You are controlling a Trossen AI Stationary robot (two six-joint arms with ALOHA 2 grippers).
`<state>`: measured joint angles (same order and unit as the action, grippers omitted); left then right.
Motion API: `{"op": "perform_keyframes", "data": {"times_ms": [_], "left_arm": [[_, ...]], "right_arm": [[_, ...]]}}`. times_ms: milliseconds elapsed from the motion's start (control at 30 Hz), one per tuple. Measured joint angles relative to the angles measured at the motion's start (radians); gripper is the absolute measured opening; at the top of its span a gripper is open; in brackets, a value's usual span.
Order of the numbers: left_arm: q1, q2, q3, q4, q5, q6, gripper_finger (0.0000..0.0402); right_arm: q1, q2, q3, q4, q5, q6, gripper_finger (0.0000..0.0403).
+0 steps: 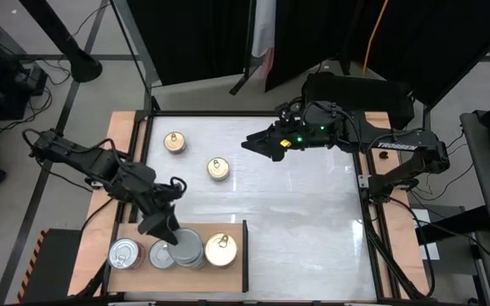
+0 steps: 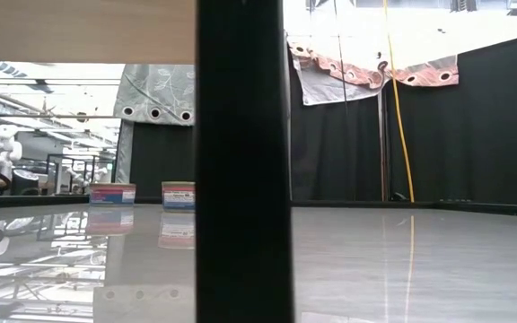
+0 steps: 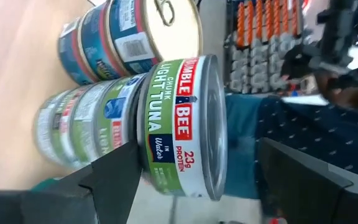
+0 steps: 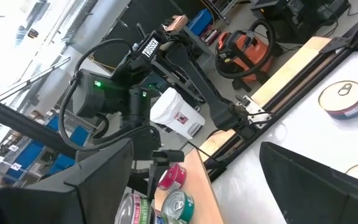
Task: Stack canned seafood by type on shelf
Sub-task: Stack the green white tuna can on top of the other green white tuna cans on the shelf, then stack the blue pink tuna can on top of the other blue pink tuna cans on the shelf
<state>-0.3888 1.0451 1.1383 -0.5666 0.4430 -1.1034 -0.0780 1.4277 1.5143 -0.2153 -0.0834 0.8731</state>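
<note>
Scene: a white bench [image 1: 296, 212] is seen from above, with a light-brown shelf [image 1: 232, 272] at its near left corner.

Left pincer [image 1: 164, 229]: it is held low over the shelf, open at a green-labelled tuna tin [image 3: 185, 124], which is no longer gripped.

Tin position: in the left wrist view the released tin is seen directly on a stack of like green-labelled tins [image 3: 79, 127]; whether it is fully seated cannot be told.

Other tins on the shelf: a blue-labelled stack with a gold lid [image 1: 220, 249] stands beside the green stack, and a silver-lidded tin [image 1: 124, 252] is placed nearer the shelf's left end.

Tins still on the bench: two gold-lidded tins [image 1: 174, 142] [image 1: 219, 169] are left well apart from the shelf.

Left arm pose: the arm is reached in from the left edge, bent at the elbow, wrist angled down toward the shelf.

Right pincer [image 1: 258, 144]: it is held released above the far middle of the bench, pointing toward the loose tins, with nothing grasped.

Risk: if the tin was let go off-centre, it could slide off the stack or the stack could be toppled; the neighbouring gold-lidded stack could be knocked by the fingers on withdrawal.
</note>
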Motion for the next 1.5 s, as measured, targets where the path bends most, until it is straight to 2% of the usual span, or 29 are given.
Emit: {"op": "perform_keyframes", "data": {"times_ms": [267, 367, 467, 667, 933, 1033, 1100, 1167, 1300, 1333, 1400, 1500], "left_arm": [[-0.005, 0.02, 0.121, -0.26, -0.052, 0.322, 0.0317], [-0.005, 0.03, 0.151, -0.27, -0.062, 0.424, 0.0317], [-0.005, 0.047, 0.154, -0.261, -0.051, 0.443, 0.0317], [-0.007, 0.092, 0.154, -0.251, 0.042, 0.456, 0.0315], [-0.006, 0.074, 0.154, -0.249, 0.027, 0.432, 0.0272], [0.008, 0.033, 0.157, -0.309, -0.006, 0.432, 0.0266], [0.034, 0.006, 0.19, -0.414, -0.074, 0.431, 0.0265], [0.077, -0.019, 0.245, -0.54, -0.189, 0.428, 0.0263], [0.219, -0.036, 0.341, -0.742, -0.54, 0.357, 0.0234], [0.265, -0.036, 0.344, -0.758, -0.595, 0.358, 0.0222], [0.376, -0.03, 0.339, -0.792, -0.673, 0.359, 0.0191], [0.565, -0.01, 0.29, -0.823, -0.701, 0.332, 0.0131]], "right_arm": [[0.0, 0.0, 0.0, 0.0, 0.005, 0.001, 0.0341], [0.0, 0.0, 0.0, 0.0, 0.005, 0.001, 0.0341], [0.0, 0.0, 0.0, -0.001, 0.006, 0.003, 0.0341], [0.002, 0.0, 0.0, -0.001, 0.006, 0.015, 0.0341], [0.008, 0.0, 0.0, 0.0, 0.006, 0.023, 0.0341], [0.008, 0.0, 0.0, -0.001, 0.005, 0.022, 0.0341], [0.008, 0.0, 0.0, -0.007, 0.005, 0.021, 0.0341], [0.009, 0.0, 0.0, -0.02, 0.005, 0.022, 0.0341], [0.014, 0.0, 0.0, -0.09, 0.005, 0.021, 0.0341], [0.014, 0.0, 0.0, -0.109, 0.006, 0.02, 0.0341], [0.014, 0.0, 0.0, -0.155, 0.007, 0.02, 0.0341], [0.007, 0.0, 0.0, -0.219, 0.007, -0.003, 0.0341]]}}
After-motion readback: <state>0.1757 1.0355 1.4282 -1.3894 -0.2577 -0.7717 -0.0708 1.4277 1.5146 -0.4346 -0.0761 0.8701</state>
